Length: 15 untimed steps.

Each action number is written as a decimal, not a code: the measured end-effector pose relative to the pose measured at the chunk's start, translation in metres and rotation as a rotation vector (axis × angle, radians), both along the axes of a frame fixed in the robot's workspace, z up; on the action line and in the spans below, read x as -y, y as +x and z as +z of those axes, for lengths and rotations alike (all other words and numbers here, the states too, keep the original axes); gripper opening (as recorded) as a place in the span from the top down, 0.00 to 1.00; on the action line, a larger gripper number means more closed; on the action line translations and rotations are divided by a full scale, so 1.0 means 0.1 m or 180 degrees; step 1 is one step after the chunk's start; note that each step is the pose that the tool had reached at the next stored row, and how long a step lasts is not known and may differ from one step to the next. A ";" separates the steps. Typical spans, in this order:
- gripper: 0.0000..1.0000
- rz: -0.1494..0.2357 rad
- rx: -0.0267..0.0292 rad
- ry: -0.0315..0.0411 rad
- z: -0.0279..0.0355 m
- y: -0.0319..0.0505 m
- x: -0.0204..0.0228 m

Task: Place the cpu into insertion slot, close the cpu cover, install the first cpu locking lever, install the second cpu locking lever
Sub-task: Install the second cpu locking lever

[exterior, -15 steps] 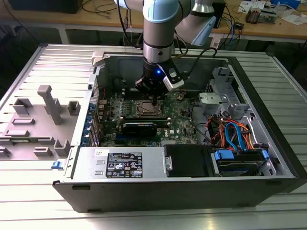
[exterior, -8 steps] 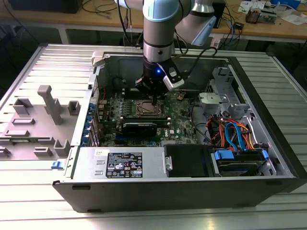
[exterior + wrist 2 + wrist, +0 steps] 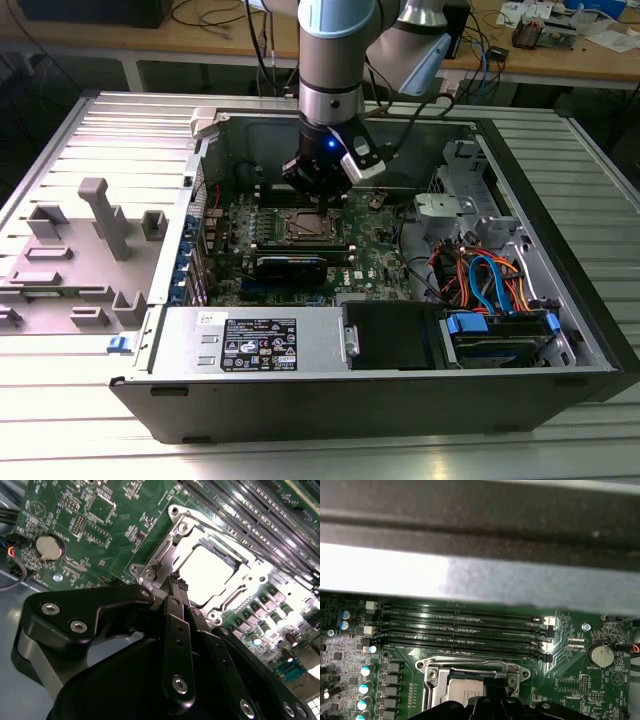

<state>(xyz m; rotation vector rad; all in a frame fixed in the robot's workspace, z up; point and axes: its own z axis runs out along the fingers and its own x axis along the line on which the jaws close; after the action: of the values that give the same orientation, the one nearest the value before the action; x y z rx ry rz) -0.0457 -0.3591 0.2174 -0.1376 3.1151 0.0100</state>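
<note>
Arm (image 3: 335, 60) vertical, jaws clenched empty above cpu cover (image 3: 200, 570), cpu (image 3: 207, 572) seated

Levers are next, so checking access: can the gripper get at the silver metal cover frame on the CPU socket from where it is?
Probably yes: the gripper hangs just over the silver cover frame, with nothing between them.

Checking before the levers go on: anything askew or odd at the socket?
Nothing stands out. The cpu sits square in the insertion slot, the cpu cover lies flat around it, and the gripper sits at the cover's edge.
</note>
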 end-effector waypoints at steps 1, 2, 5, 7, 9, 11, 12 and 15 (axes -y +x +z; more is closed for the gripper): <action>0.89 0.0000 0.0000 0.0000 0.000 0.000 0.012; 0.89 0.0000 0.0000 0.0000 0.000 0.000 0.036; 0.89 0.0000 0.0000 0.0000 0.000 0.000 0.082; 0.89 0.0000 0.0000 0.0000 0.000 0.000 0.101; 0.89 0.0000 0.0000 0.0000 0.001 -0.001 0.109; 0.89 -0.0001 0.0000 -0.0001 0.015 -0.001 0.112; 0.89 0.0000 0.0000 -0.0001 0.027 0.000 0.112; 0.89 -0.0001 0.0000 -0.0014 0.095 0.001 0.112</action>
<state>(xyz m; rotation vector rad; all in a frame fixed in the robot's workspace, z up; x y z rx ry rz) -0.0456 -0.3704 0.2269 -0.1374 3.1153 0.0031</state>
